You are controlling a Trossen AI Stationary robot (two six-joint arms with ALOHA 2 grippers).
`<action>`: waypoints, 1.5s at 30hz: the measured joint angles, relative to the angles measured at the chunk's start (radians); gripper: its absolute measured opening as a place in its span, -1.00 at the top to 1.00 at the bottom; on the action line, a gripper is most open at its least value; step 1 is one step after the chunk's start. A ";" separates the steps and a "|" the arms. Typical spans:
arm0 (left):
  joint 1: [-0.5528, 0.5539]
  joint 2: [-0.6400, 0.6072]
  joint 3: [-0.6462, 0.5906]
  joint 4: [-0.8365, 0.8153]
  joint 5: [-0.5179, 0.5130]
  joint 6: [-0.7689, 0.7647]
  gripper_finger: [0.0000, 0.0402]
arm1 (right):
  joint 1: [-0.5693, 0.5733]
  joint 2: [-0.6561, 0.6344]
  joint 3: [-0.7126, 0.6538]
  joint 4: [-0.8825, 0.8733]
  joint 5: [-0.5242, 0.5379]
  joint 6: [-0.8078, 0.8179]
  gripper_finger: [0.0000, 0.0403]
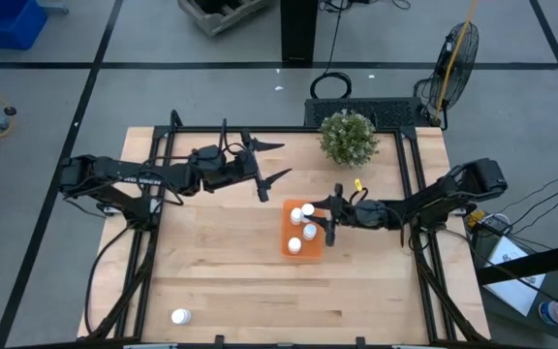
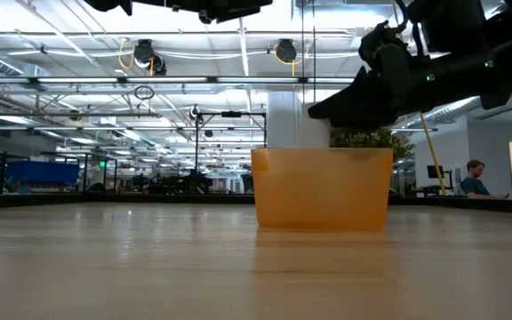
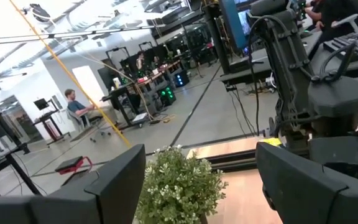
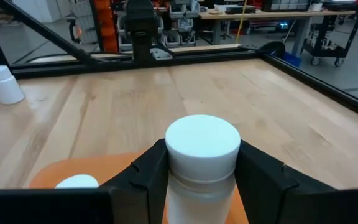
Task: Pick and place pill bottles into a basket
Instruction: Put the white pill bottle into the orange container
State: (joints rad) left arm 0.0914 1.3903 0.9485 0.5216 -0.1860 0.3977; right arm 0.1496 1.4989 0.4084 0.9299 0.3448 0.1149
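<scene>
Basket [image 1: 288,233]: shallow orange tray on the wooden table [image 1: 221,281], just in front of the green plant [image 1: 347,137] and a little to the left of it in the high view.
Bottles in basket: three white caps visible from above, at [image 1: 296,215], [image 1: 309,231] and [image 1: 294,246], all inside the orange rim.
Held bottle [image 4: 202,163]: upright, white cap up, clamped between the right gripper's dark fingers [image 4: 261,180] in the right wrist view; orange basket floor beneath it, another cap [image 4: 76,182] just beside it.
Stray bottle [image 1: 180,316]: standing on the table well apart from the basket, near the front-left corner.
Right gripper [image 1: 329,225]: at the basket's right edge, reaching in over the rim, clenched on the held bottle.
Left gripper [image 1: 271,162]: raised, well apart from the basket toward the back left, fingers spread wide, nothing between them.
Step in hand: judged to be the placing of one bottle into the basket, bottle low over or on the tray floor; contact not clear.
Next move calls for: fingers parted without tipping the bottle against its neighbours, then a straight lift clear of the rim.
After that: stray bottle near the front-left corner left to fetch, likely within the left arm's reach.
</scene>
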 joint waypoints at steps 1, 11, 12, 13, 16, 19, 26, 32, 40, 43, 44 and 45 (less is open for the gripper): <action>0.000 0.000 0.000 -0.003 0.000 0.000 -0.52 | 0.002 -0.007 0.000 0.001 0.000 -0.009 0.29; 0.000 0.000 0.000 -0.004 0.000 0.000 -0.52 | 0.010 -0.105 -0.003 -0.075 0.024 -0.064 0.29; 0.000 0.000 0.000 -0.005 0.000 0.000 -0.52 | 0.011 -0.115 -0.003 -0.085 0.024 -0.065 0.29; 0.000 0.000 0.000 -0.005 0.000 0.000 -0.52 | 0.011 -0.122 -0.003 -0.093 0.026 -0.066 0.29; 0.000 0.000 0.000 -0.005 0.000 0.000 -0.52 | 0.011 -0.122 -0.003 -0.130 0.049 -0.065 0.29; 0.000 0.000 0.000 -0.006 0.000 0.000 -0.52 | 0.010 -0.109 -0.003 -0.139 0.051 -0.049 0.29; 0.000 0.000 0.000 -0.006 0.000 -0.001 -0.52 | 0.009 -0.105 -0.003 -0.164 0.051 -0.026 0.29; 0.000 0.000 0.000 -0.005 0.000 -0.001 -0.52 | 0.007 -0.056 -0.004 -0.148 0.051 -0.005 0.29; 0.000 0.000 0.000 -0.004 0.000 -0.003 -0.52 | -0.018 0.088 -0.003 0.022 0.047 0.019 0.29; 0.000 0.000 0.000 -0.004 0.000 -0.002 -0.52 | -0.026 0.132 -0.003 0.043 0.045 0.034 0.29; 0.000 0.000 0.000 -0.004 0.000 -0.003 -0.52 | -0.026 0.145 -0.003 0.051 0.045 0.042 0.29; 0.000 0.000 0.000 -0.003 0.000 -0.002 -0.52 | -0.026 0.159 -0.003 0.060 0.045 0.049 0.29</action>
State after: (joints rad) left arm 0.0910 1.3907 0.9482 0.5182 -0.1856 0.3954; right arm 0.1234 1.6575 0.4053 0.9897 0.3899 0.1638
